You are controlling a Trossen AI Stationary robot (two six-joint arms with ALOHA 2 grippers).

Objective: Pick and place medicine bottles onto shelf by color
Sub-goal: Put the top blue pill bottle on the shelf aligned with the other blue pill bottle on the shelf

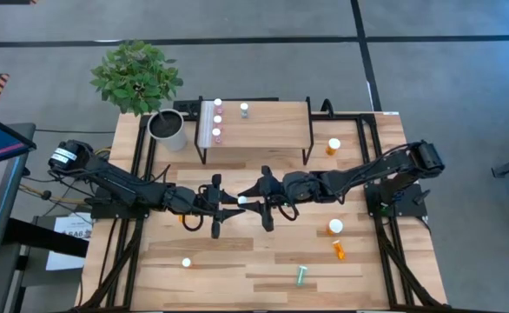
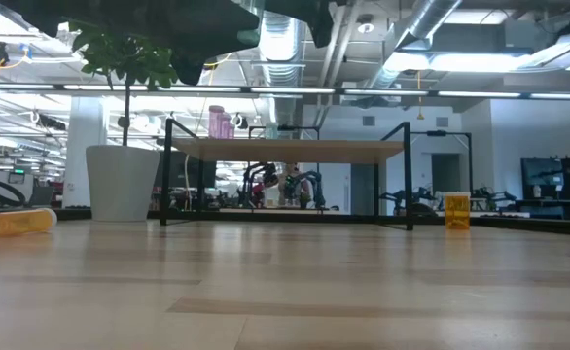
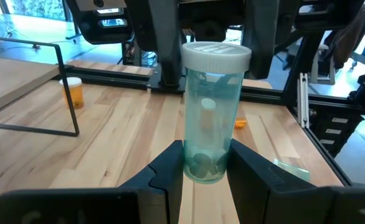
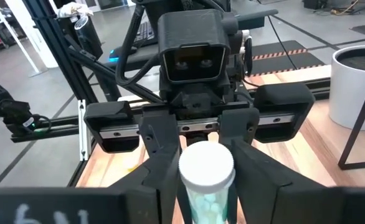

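My left gripper [image 3: 204,177] holds the teal bottle [image 3: 211,112] upright in the middle of the picture from above, and my right gripper [image 4: 204,180] – fingers narrow on both sides of its white cap – meets it head-on, so the shelf [image 1: 263,122] waits just above us.

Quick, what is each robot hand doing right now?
Left gripper: shut on the teal-green white-capped medicine bottle.
Right gripper: closed around the same bottle, at its cap end.
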